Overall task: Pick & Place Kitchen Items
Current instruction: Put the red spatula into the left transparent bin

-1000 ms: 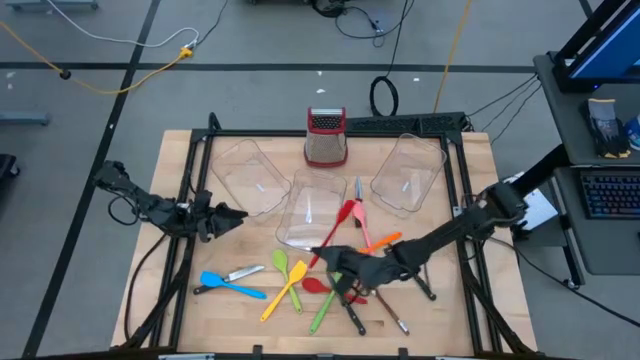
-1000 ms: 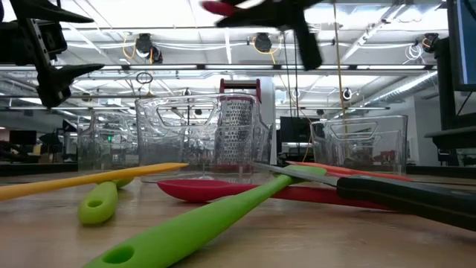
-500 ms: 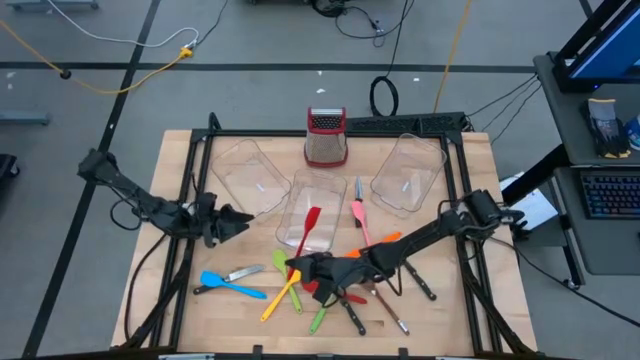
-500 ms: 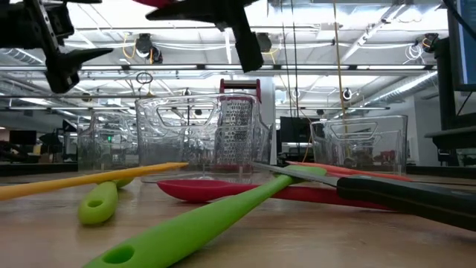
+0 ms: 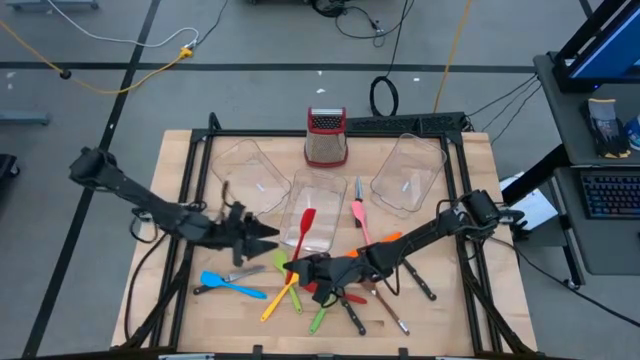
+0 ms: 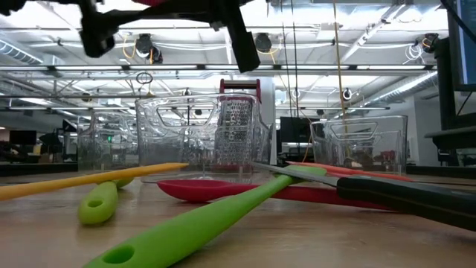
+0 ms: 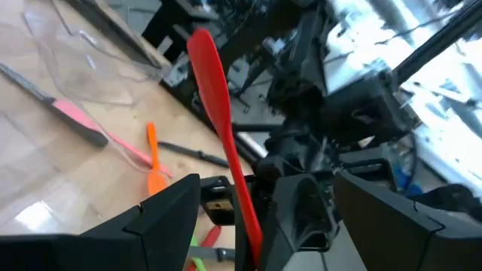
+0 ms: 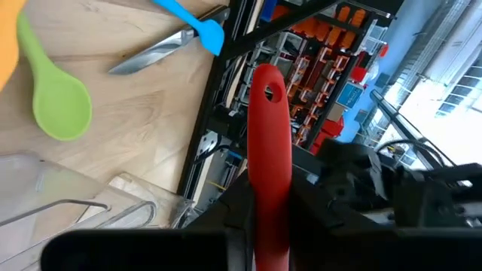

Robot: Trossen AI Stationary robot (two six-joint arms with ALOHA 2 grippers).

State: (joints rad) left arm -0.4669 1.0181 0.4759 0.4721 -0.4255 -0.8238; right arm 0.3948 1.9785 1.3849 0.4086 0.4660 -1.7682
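Left gripper [image 5: 268, 237] moved in toward red spatula [image 5: 303, 228], fingers open.

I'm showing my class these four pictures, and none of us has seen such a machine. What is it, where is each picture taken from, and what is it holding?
Two dark robot arms work at a wooden table. One picture looks straight down, one sits at table height, and two ride on the arms' wrists. Colourful utensils lie scattered near clear bins and a grater. The right gripper, its fingers shut, holds a red spatula over the middle bin. The left gripper, fingers open, is just beside the spatula, holding nothing.
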